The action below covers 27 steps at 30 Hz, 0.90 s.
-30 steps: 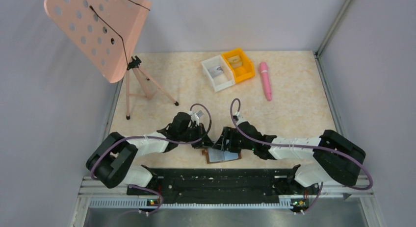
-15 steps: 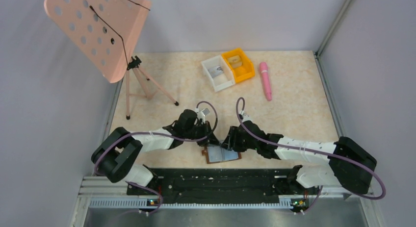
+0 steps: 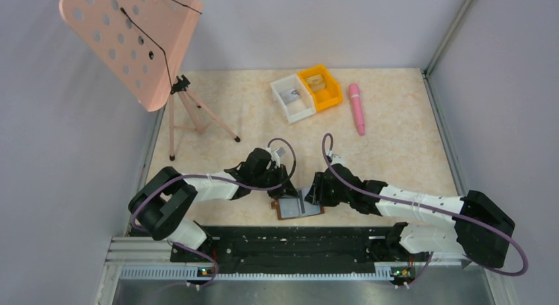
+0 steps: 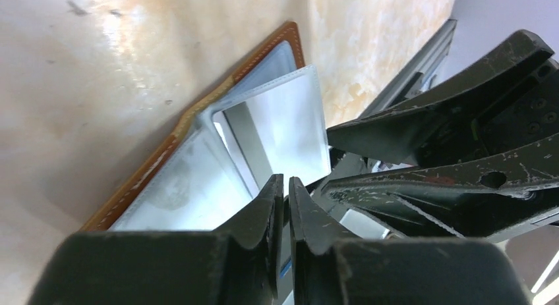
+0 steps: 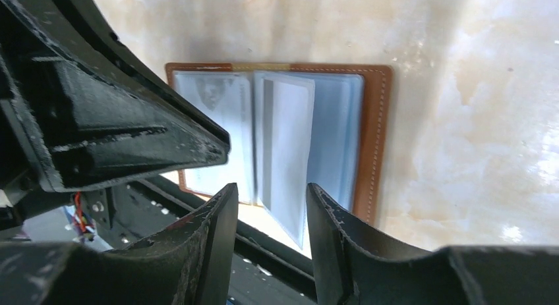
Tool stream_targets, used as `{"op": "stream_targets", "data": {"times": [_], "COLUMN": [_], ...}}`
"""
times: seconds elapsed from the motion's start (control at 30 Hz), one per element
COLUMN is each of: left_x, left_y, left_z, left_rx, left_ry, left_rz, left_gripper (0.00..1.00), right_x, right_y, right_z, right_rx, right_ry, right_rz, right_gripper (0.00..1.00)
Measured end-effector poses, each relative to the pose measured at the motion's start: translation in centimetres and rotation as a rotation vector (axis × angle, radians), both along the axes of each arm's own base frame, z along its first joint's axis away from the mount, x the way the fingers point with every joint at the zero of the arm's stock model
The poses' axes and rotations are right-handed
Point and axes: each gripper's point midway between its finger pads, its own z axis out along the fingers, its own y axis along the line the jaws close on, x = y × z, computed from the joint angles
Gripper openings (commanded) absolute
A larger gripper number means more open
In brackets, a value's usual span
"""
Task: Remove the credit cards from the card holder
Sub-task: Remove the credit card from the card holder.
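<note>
The card holder (image 3: 298, 216) lies open near the table's front edge, brown outside with pale blue-grey pockets inside. It also shows in the left wrist view (image 4: 151, 161) and the right wrist view (image 5: 373, 130). A pale leaf (image 5: 287, 140) stands up from its middle; I cannot tell whether it is one of the credit cards or a sleeve. My left gripper (image 3: 288, 188) is shut and empty, its tips (image 4: 285, 181) just over the left half. My right gripper (image 3: 312, 194) is open, its jaws (image 5: 270, 190) either side of the raised leaf (image 4: 283, 127) without gripping it.
A white bin (image 3: 292, 97) and an orange bin (image 3: 320, 87) stand at the back, with a pink pen-shaped object (image 3: 356, 107) to their right. A pink music stand (image 3: 132, 41) on a tripod is at the back left. A black rail (image 3: 296, 239) runs right in front of the wallet.
Both arms have moved to the right, and the two grippers have drawn apart over the open wallet. The wallet's middle leaf now stands up more.
</note>
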Motion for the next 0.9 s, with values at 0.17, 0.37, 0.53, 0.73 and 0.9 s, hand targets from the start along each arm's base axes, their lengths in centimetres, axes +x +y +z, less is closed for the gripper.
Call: {"op": "stream_targets", "data": {"times": [0.17,0.37,0.53,0.73,0.9], "left_x": [0.4,0.8,0.8,0.7,0.4], "left_y": [0.7,1.0,1.3,1.7,1.7], "left_z": [-0.3,0.2,-0.3,-1.7,-3.0], "left_rx": [0.045,0.053,0.065,0.085,0.110], "left_ry": [-0.010,-0.038,-0.038,-0.036,-0.035], "left_rz": [0.041,0.065,0.076,0.091,0.090], "left_gripper": [0.18,0.22,0.25,0.29,0.35], "right_x": [-0.3,0.6,1.0,1.8,1.2], "right_y": [-1.4,-1.0,-0.5,-0.3,-1.5], "right_z": [-0.3,1.9,2.2,0.7,-2.7], "right_rx": [-0.056,-0.051,-0.035,-0.001,-0.037], "right_ry": [0.001,-0.045,-0.063,-0.041,0.019], "right_rz": [-0.012,-0.009,0.003,-0.006,-0.017], "right_gripper": [0.42,0.40,0.38,0.37,0.36]}}
